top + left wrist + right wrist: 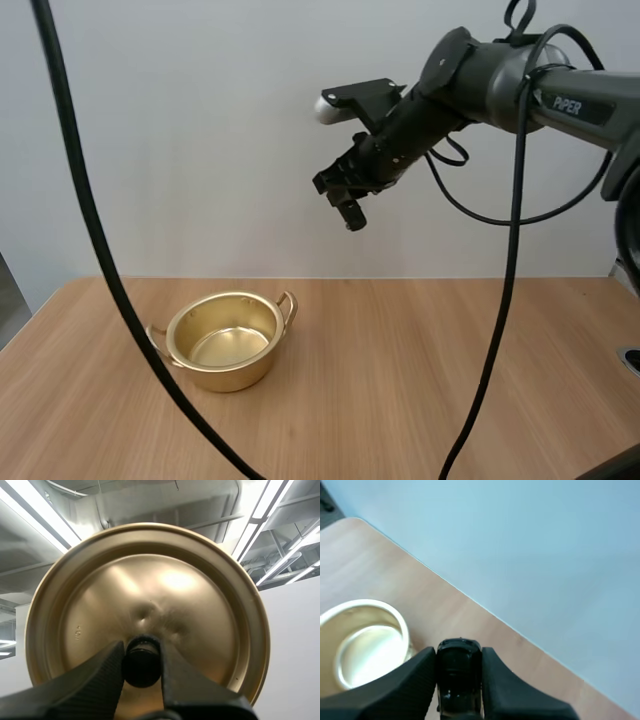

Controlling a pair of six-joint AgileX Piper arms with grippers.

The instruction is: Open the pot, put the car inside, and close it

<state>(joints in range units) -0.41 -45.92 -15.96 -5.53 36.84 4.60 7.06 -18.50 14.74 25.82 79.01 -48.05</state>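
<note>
High above the bench (pixel 430 390), right gripper (pixel 349 208) pinches the car (pixel 459 675): centre over the open pot (pixel 226 342) before lowering; left gripper (pixel 142 652) clamps the lid (pixel 165 590) by its knob (pixel 141 666).

I see pot (pixel 232 376): shiny gold metal, paler gold glare inside. Lid (pixel 150 580): same gold, soft white glare patches, plain. Knob (pixel 141 662) on lid: glossy black. Car (pixel 459 672): glossy black. My left gripper (pixel 141 652) and right gripper (pixel 459 652): matte black, fine woven pattern on finger surfaces. Right arm (pixel 500 80): dark grey, white "PiPER" lettering. Table (pixel 420 380): light brown wood, fine straight grain.
</note>
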